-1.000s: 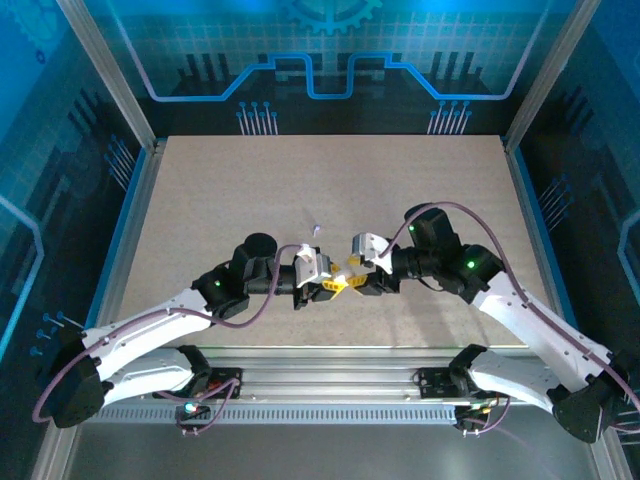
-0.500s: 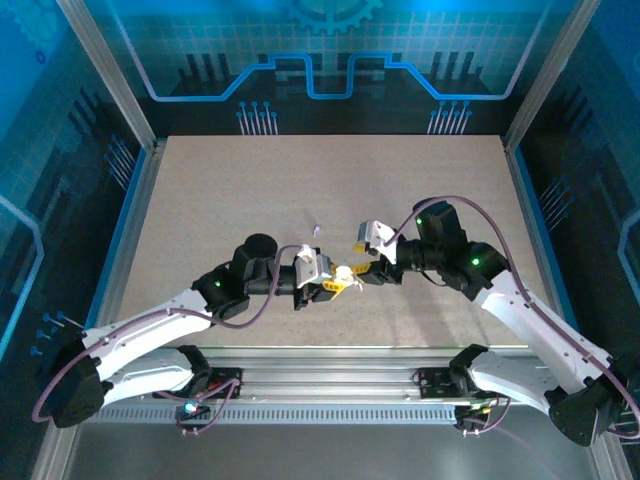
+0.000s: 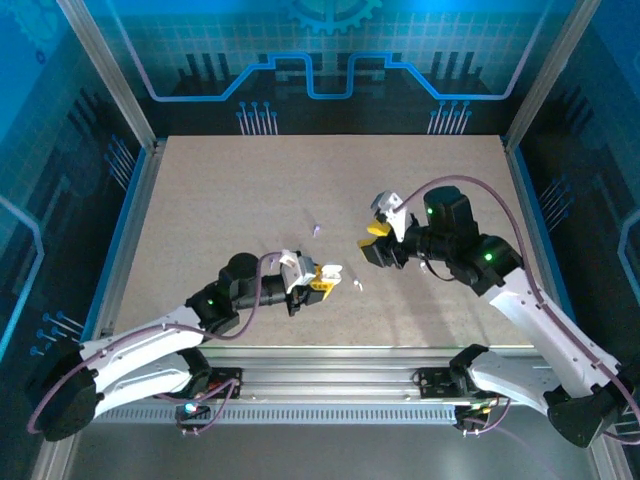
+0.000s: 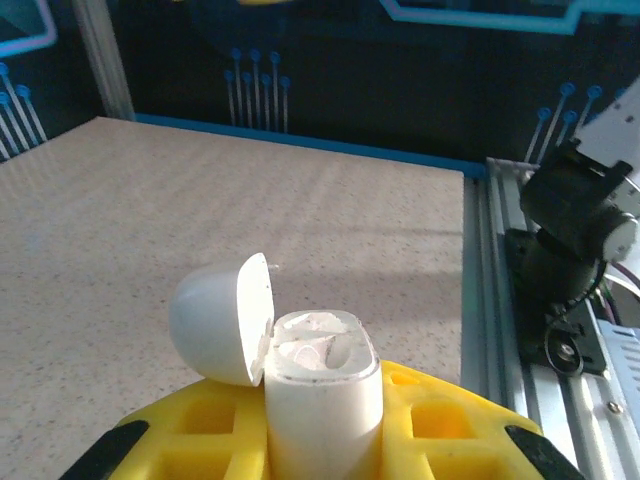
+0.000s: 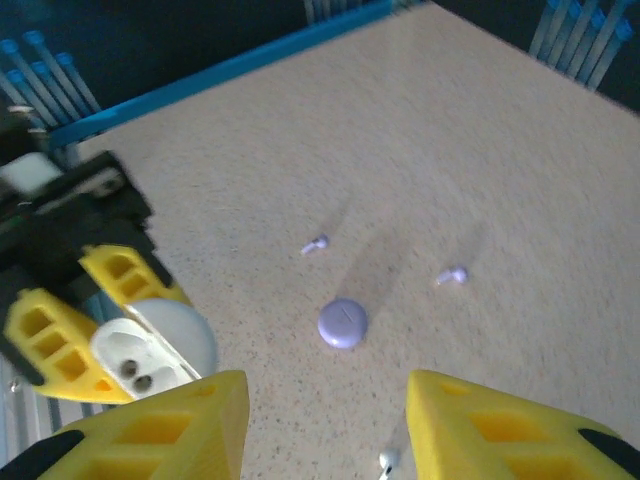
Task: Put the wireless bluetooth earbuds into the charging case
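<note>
My left gripper (image 4: 320, 445) is shut on a white charging case (image 4: 322, 395), held upright between its yellow fingers. The case's domed lid (image 4: 212, 318) hangs open to the left, and both sockets are empty. In the top view this gripper (image 3: 322, 276) is at the table's near middle. A white earbud (image 3: 357, 283) lies on the table just right of it. My right gripper (image 3: 373, 241) hovers up and to the right, open and holding nothing (image 5: 328, 425). Below it lie a lilac round puck-like case (image 5: 342, 323), two lilac earbuds (image 5: 316, 243) (image 5: 452, 275) and the white earbud (image 5: 385, 462).
The speckled beige table (image 3: 230, 200) has blue-edged aluminium rails on its sides. The arm bases and a slotted rail (image 3: 330, 385) run along the near edge. A motor housing (image 4: 575, 215) stands off the table's right side in the left wrist view.
My right gripper has pulled away from the left one, up and to the right. The left gripper has drawn back slightly with the case. A white earbud now lies on the table between them.
</note>
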Tool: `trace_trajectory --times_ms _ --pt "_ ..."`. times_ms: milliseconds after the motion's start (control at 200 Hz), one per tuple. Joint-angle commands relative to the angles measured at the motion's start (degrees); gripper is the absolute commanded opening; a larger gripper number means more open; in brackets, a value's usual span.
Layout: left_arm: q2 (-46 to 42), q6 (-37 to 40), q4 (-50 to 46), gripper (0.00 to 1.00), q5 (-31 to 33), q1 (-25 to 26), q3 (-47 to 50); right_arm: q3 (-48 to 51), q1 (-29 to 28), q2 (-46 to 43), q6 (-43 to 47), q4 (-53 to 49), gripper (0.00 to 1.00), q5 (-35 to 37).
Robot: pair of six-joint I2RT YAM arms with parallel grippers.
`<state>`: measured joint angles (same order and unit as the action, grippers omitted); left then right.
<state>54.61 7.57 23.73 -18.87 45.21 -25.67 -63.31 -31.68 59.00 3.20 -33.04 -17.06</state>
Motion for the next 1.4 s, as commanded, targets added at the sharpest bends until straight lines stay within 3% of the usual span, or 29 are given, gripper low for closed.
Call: trace_trajectory --times_ms 0,195,445,870,1391 --pt "-2.62 -2.99 5.28 0.18 5.08 -0.25 1.99 -1.75 0.61 3.42 -13.43 -8.11 0.47 6.52" --pt "-7.96 -3.19 0.80 0.18 9.50 -0.25 3.34 -0.42 -0.06 10.04 -24.07 -11.55 0.44 8.36" --pt "-12.88 -2.25 -3.81 0.18 12.25 -0.23 4.93 -2.62 -4.02 22.75 -26.61 -15.53 0.41 14.81" --pt "-13.85 -1.07 -6.00 0.18 12.53 -0.30 4.50 -11.48 -7.78 44.86 -27.87 -18.99 0.39 21.09" --pt "-14.05 -0.63 -7.39 0.17 12.81 -0.26 3.87 -15.00 -8.27 52.83 -28.00 -19.96 0.37 22.15"
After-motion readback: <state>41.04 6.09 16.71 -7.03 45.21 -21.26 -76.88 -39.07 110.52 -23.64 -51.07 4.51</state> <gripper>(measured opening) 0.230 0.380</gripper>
